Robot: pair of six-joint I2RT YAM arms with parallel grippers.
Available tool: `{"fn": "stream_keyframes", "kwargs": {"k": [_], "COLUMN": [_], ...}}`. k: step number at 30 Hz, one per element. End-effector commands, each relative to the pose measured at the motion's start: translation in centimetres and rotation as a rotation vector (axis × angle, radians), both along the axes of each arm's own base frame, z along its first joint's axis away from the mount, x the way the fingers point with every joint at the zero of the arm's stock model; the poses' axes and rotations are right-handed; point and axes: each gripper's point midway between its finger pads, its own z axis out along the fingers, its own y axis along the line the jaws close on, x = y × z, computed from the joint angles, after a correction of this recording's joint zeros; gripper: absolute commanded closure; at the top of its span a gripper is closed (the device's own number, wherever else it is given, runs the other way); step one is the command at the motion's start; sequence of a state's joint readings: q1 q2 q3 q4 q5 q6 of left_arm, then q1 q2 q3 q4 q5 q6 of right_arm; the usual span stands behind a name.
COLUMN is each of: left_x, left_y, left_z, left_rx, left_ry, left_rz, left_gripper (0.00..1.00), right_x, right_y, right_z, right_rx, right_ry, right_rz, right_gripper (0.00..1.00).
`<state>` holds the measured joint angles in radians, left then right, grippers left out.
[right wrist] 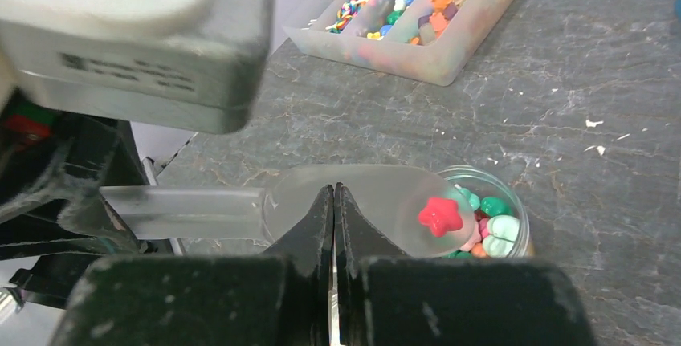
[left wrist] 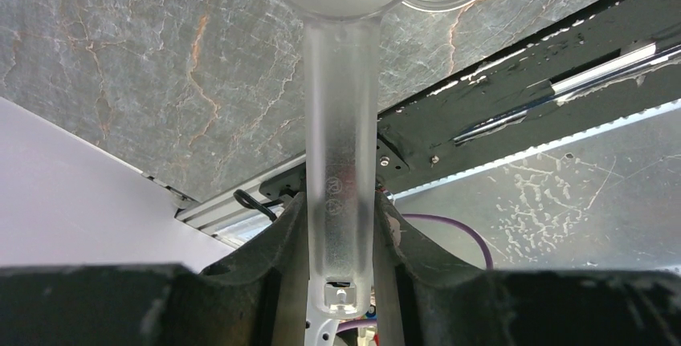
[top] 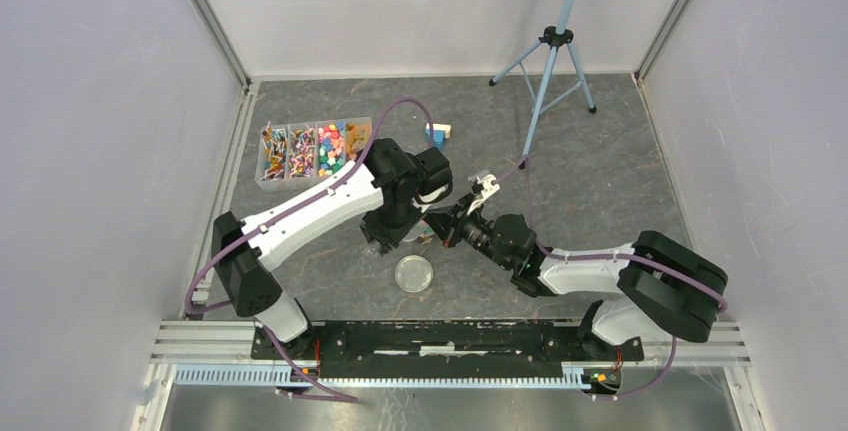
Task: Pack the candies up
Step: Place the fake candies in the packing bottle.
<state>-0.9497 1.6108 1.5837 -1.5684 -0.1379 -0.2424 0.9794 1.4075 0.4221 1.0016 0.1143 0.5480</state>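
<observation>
red star candy (right wrist: 439, 215) lies at the tip of the spoon (right wrist: 361, 197), its bowl overlapping the rim of the small jar (right wrist: 524, 229)
spoon's long axis runs back to the left fingers (left wrist: 285, 238), clamped on its handle; right fingers (right wrist: 321, 221) pressed together, empty, beside the bowl

From above, the candies (top: 330, 146) in the tray (top: 262, 183) are small but can be told apart.

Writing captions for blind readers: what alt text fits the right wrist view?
A clear spoon carries a red star candy at the edge of a small clear jar of candies. The shut right gripper fills the foreground; a divided candy tray sits behind.
</observation>
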Motion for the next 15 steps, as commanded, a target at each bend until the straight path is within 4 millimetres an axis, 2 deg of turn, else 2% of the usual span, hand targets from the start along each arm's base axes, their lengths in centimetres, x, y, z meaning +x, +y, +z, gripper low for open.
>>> {"fn": "stream_keyframes", "kwargs": {"k": [1, 10, 15], "left_x": [-0.7, -0.4, -0.2], "left_y": [0.5, 0.5, 0.5], "left_z": [1.7, 1.6, 1.5], "left_rx": [0.006, 0.014, 0.026], "left_ry": [0.000, -0.012, -0.016], "left_rz": [0.039, 0.043, 0.046], "left_gripper": [0.98, 0.98, 0.98], "right_x": [0.1, -0.3, -0.5], "right_y": [0.9, 1.6, 2.0], "right_z": [1.8, -1.2, -2.1], "right_rx": [0.106, 0.067, 0.056], "right_ry": [0.010, 0.083, 0.103], "right_rz": [0.019, 0.050, 0.068], "right_gripper": [1.00, 1.00, 1.00]}}
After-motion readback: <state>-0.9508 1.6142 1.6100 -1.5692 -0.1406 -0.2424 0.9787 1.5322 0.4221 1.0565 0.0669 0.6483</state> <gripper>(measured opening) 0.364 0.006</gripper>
